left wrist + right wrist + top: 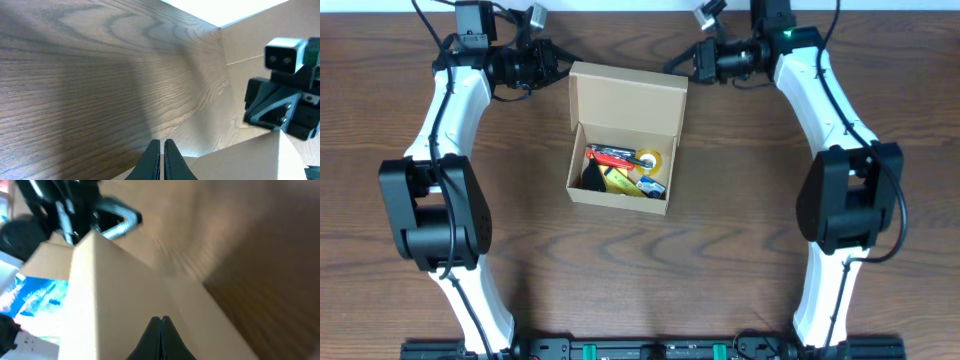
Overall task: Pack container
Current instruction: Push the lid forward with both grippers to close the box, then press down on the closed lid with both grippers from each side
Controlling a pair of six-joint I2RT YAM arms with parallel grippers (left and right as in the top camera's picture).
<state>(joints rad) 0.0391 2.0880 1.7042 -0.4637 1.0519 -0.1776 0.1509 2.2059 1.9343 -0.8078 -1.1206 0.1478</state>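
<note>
The container (620, 190) is a tan cardboard box in the middle of the table, its flap lid (628, 92) standing open at the back. Inside lie a red tool (612, 155), a yellow tape roll (650, 160), a black item and a blue item. My left gripper (558, 62) is shut, at the lid's back left corner; in the left wrist view its fingers (162, 146) sit just over the lid's edge (240, 160). My right gripper (682, 60) is shut, at the lid's back right corner; its fingers (161, 322) rest over the lid (120, 290).
The wooden table (740, 220) surrounds the box. The right arm's wrist camera (287, 90) shows in the left wrist view, and the left arm (75, 210) shows in the right wrist view. Both arm bases stand at the front edge.
</note>
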